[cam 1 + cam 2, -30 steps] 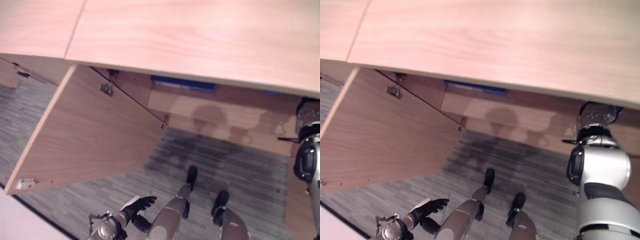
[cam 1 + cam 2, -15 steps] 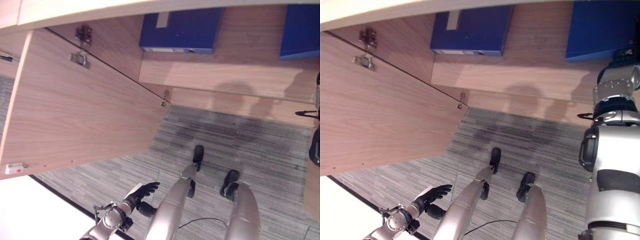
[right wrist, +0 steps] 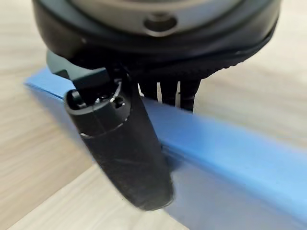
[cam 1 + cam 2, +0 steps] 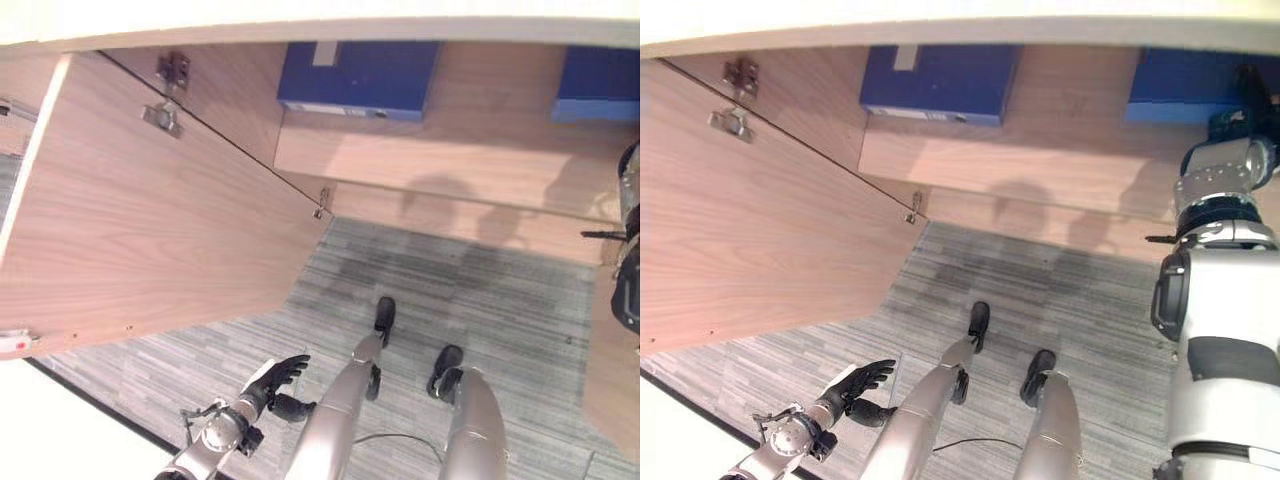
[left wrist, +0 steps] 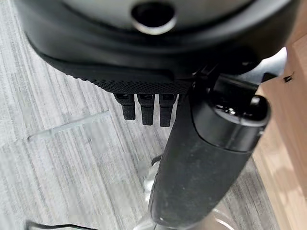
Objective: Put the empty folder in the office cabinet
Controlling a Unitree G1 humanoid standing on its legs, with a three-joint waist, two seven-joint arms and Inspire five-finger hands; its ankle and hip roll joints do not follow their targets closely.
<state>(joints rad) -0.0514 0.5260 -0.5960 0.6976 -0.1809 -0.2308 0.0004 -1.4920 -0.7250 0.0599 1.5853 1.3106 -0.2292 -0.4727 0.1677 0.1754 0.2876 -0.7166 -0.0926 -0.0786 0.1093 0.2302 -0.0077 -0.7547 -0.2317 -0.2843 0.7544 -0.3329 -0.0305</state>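
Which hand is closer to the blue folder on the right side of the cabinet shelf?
Right. The right hand is opening around that blue folder; the left hand hangs low over the carpet.

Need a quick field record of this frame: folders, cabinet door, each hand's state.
right hand: thumb and fingers are opening around the edge of a blue folder inside the cabinet
that folder in the eye view: at the right of the shelf
second folder: dark blue, lying on the shelf further left, untouched
cabinet door: swung open at the left
left hand: low over the grey carpet, fingers relaxed, holding nothing
task status: folder on the shelf, being released
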